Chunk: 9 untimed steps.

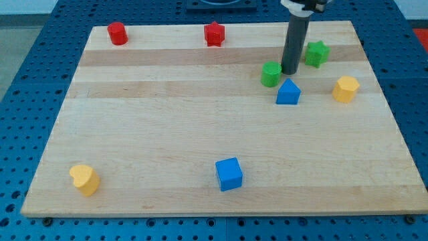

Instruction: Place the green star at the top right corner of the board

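pale wooden board (200,134), blue pegboard (40,53)

Bright even overhead light, soft short shadows, sharp focus throughout.

No readable text, labels or numbers, as far as visible

- The desk (167,134) is pale wood with lengthwise grain bands and a smooth matt finish.
- Under it lies a blue perforated panel (40,80), seemingly painted metal, with a slight sheen.
- The green star (316,53), green block (271,74), blue block (229,174) and yellow block (84,179) look like smooth, solid-coloured, matt pieces.
- The rod above my tip (290,71) is dark, smooth and faintly glossy.
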Tool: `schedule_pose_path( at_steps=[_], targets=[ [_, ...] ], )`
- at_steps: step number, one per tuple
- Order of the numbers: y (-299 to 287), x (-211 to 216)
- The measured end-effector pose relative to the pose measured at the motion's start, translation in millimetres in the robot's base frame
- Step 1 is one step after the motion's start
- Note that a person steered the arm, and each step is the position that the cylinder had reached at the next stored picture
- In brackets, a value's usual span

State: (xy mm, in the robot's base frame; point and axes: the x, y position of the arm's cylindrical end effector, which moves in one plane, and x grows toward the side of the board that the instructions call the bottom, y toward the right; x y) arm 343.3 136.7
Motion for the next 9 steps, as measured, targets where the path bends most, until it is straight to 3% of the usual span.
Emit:
schedule_pose_path(
  at_steps=[6,9],
  targets=[
    [92.0,-47.7],
    [94.1,-76.1]
  ],
)
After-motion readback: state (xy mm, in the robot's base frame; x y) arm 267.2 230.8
